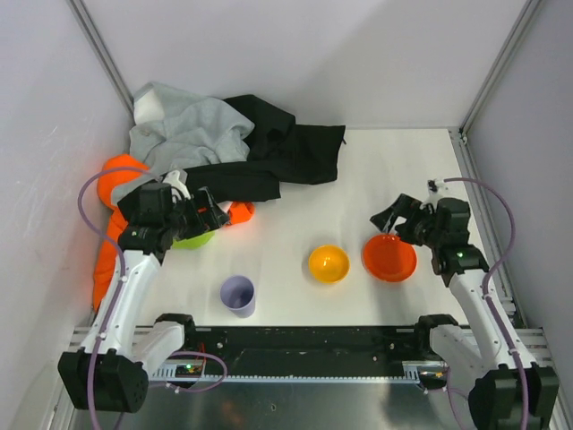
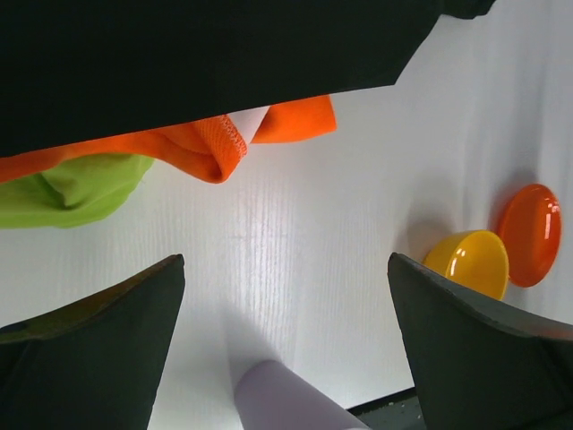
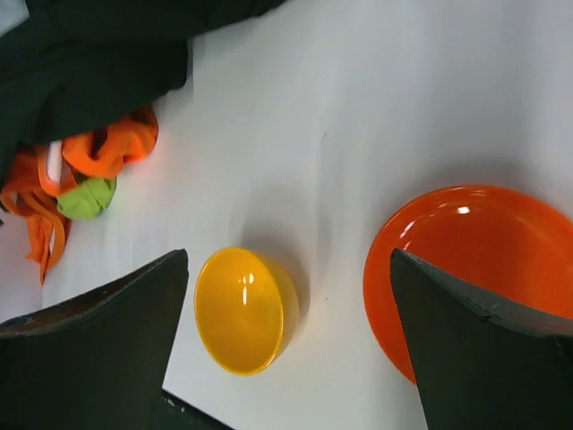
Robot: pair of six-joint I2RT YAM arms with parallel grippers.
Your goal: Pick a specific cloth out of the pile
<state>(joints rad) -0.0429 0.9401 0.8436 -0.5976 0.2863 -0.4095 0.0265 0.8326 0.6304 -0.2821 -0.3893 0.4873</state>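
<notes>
- Your left tool [image 2: 285, 269] stood with its jaws wide apart and gripped nothing; only bare surface [image 2: 304, 206] and part of a lilac cup showed between its fingers.
- Just beyond that tool lay the cloth [image 2: 72, 188], a small lime-green fold resting on the surface. It was tucked under the edge of an orange garment [image 2: 201, 143], with most of it covered.
- From above, you had the left tool at the near edge of the pile [image 1: 224, 148], and a bit of the cloth showed green just beside it.
- The pile sat at the far left of the surface. A grey garment [image 1: 183, 130] lay at the back, a black garment [image 1: 286, 143] spread out to the right, and the orange one spilled down the left side.
- Your right tool [image 3: 288, 260] was likewise spread wide and empty, well apart from the pile.
- Below it, an orange bowl [image 3: 466, 242] and a yellow bowl [image 3: 243, 309] sat near each other on the surface without touching.
- A lilac cup [image 1: 238, 295] stood upright near the front edge, between your left arm and the yellow bowl.
</notes>
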